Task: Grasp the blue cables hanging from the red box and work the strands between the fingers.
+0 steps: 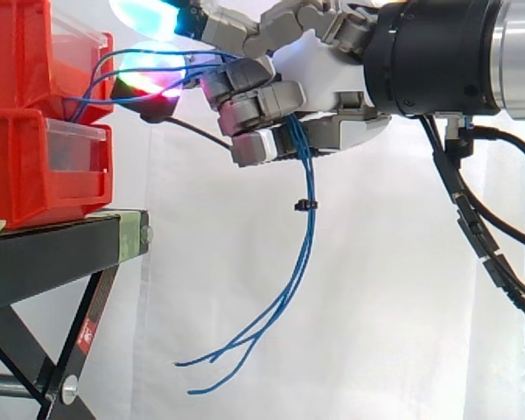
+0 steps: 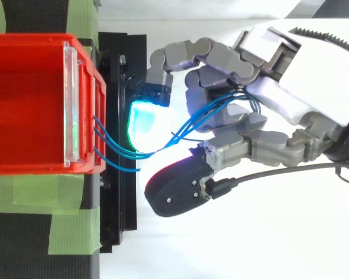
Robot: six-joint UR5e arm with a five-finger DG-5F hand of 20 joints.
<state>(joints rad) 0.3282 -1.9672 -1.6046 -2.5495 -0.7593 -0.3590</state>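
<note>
Robot hand [image 1: 328,66] reaches in from the right at the height of the upper bin, its fingers [image 1: 258,109] curled round the blue cables [image 1: 310,229] and clasping the strands against the palm.

Two red bins are stacked on a black stand [image 1: 44,254] at the left: the upper bin [image 1: 17,52] sits on the lower bin [image 1: 26,166], and each has a clear plate across its front. In the top view the clear plate [image 2: 71,104] of the upper bin runs along the edge that faces the hand. Strips of green tape [image 2: 70,229] lie across the top of the stand beside the bins. A white curtain [image 1: 376,306] hangs behind everything.

The cables come out of the front wall of the upper bin, arc across the open gap to the hand and pass between its curled fingers. Below the hand they hang free in front of the curtain, gathered by a small black tie [image 1: 304,206], then fan out into separate loose ends well clear of the stand. One fingertip [image 2: 142,122] glows cyan and green just beside the bin's front, with the strands running under it; another pad, dark on its back, shows a red and magenta glow nearby.

A small red label [image 1: 86,333] sits on the stand's slanted leg; its print is too small to read.
</note>
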